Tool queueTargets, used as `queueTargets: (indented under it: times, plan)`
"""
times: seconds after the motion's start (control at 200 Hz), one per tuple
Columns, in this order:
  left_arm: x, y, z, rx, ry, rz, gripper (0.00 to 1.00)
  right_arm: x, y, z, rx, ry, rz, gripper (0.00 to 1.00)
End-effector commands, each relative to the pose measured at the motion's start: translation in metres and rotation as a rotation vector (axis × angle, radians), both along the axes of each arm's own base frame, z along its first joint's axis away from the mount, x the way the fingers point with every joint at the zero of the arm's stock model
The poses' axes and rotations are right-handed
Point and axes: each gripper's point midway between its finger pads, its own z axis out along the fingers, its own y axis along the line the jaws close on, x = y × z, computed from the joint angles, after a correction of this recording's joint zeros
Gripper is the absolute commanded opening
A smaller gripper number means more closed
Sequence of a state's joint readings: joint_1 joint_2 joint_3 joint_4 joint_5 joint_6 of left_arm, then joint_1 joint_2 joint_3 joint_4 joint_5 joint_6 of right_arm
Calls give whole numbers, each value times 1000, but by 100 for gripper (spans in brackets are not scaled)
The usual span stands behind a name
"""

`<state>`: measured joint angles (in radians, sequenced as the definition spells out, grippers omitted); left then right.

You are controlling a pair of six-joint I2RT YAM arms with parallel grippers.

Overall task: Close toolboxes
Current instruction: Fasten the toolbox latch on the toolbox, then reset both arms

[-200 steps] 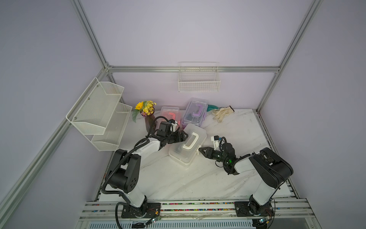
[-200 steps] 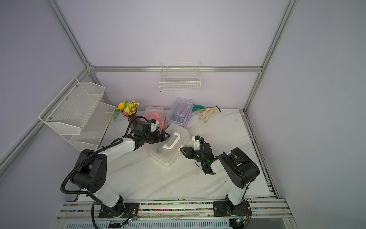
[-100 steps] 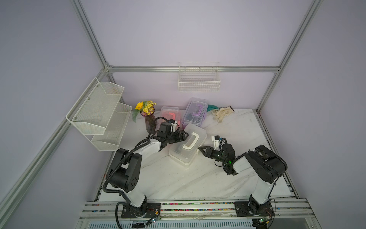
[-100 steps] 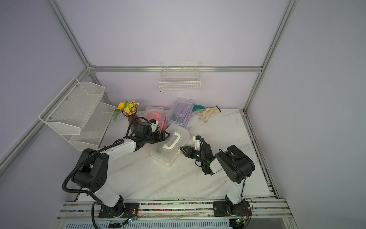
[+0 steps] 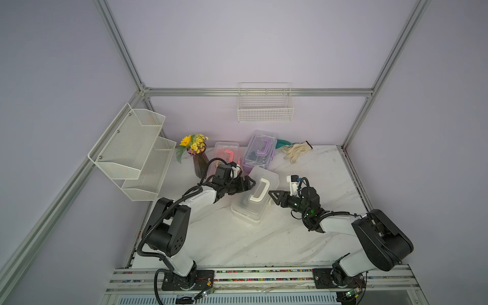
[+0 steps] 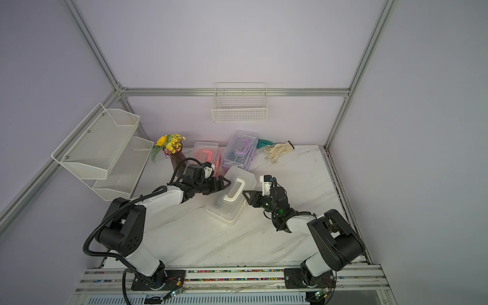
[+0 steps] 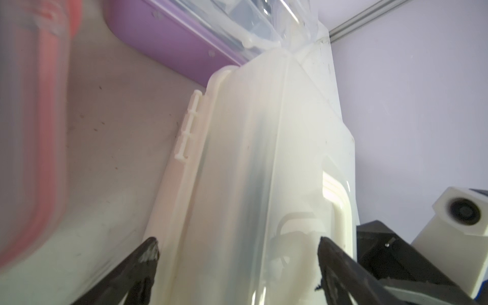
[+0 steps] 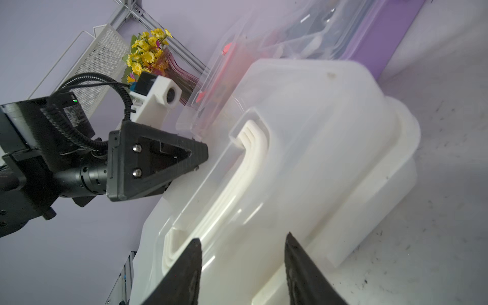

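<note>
The white toolbox (image 5: 254,198) lies slantwise mid-table with its clear lid down and its white handle flat on top. My left gripper (image 5: 250,182) is open at the box's far left side; in the left wrist view (image 7: 237,247) its tips stand on either side of the box wall (image 7: 250,158). Across from it, my right gripper (image 5: 273,196) is open, close to the lid (image 8: 303,132) by the handle (image 8: 243,239). Behind it stand the pink toolbox (image 5: 226,154) and the purple toolbox (image 5: 260,149).
A vase of yellow flowers (image 5: 196,155) stands just behind my left arm. A work glove (image 5: 295,150) lies at the back right. A white mesh shelf (image 5: 134,150) hangs on the left wall and a wire basket (image 5: 265,108) on the back wall.
My right gripper's jaws have spread wider, and the left jaws have widened a little. Both grippers stay at the white toolbox, which has shifted slightly to the right.
</note>
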<state>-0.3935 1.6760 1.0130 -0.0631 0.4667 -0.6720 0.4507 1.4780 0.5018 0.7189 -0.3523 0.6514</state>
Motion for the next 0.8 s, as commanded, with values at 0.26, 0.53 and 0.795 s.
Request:
queueTargets:
  times: [0.26, 0.53, 0.795]
  plan:
    - [5, 41, 51, 161, -107, 85, 100, 74, -125, 28, -448, -32, -480, 67]
    - [6, 154, 81, 614, -336, 454, 100, 114, -213, 13, -815, -41, -769, 75]
    - [-16, 251, 88, 986, -449, 784, 100, 107, -254, -16, -855, -92, -865, 76]
